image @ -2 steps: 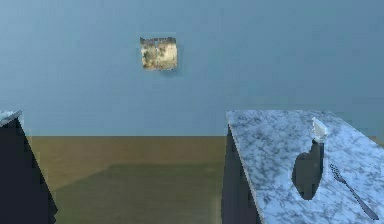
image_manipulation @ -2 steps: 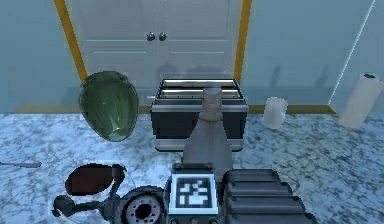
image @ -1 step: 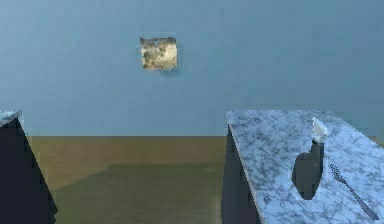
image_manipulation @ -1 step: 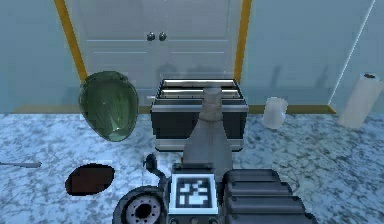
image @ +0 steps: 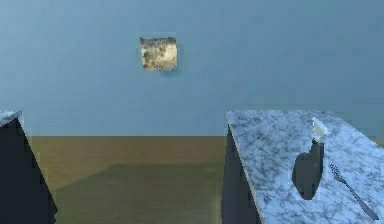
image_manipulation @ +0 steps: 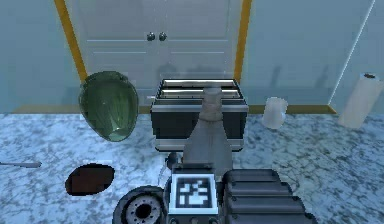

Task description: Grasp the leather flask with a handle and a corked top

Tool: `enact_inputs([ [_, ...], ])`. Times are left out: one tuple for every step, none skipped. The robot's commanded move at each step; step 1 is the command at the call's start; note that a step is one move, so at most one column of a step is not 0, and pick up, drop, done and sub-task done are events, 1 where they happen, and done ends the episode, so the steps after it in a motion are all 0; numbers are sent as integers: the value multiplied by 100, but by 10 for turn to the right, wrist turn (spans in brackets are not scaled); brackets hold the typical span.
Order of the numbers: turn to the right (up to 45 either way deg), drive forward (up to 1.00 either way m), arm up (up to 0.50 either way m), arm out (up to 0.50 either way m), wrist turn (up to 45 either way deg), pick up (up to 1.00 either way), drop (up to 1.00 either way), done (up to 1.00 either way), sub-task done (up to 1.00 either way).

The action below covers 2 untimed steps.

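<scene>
A grey-brown tapering shape (image_manipulation: 209, 128), wide below and narrow at the top, rises in front of a black and silver toaster (image_manipulation: 197, 108) on the marble counter (image_manipulation: 320, 165). I cannot tell whether it is the flask. Just below it sits the arm's white marker square (image_manipulation: 195, 193), with dark arm parts (image_manipulation: 258, 196) to its right. Left of the marker is the gripper's dark round body (image_manipulation: 143, 206). Its far end cannot be made out, so I cannot tell whether it holds anything.
A green glassy bowl (image_manipulation: 108, 104) leans left of the toaster, with a dark brown oval (image_manipulation: 90, 181) and a fork (image_manipulation: 15, 163) nearer. A white cup (image_manipulation: 274, 112), a paper roll (image_manipulation: 358, 98) and a white double door (image_manipulation: 155, 40) are behind. Ahead are open floor (image: 130, 175), a marble counter (image: 275, 150) and a wall picture (image: 158, 53).
</scene>
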Motion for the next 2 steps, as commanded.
enact_inputs([
  [0,0,0,0,0,100,0,0,0],
  [0,0,0,0,0,0,0,100,0],
])
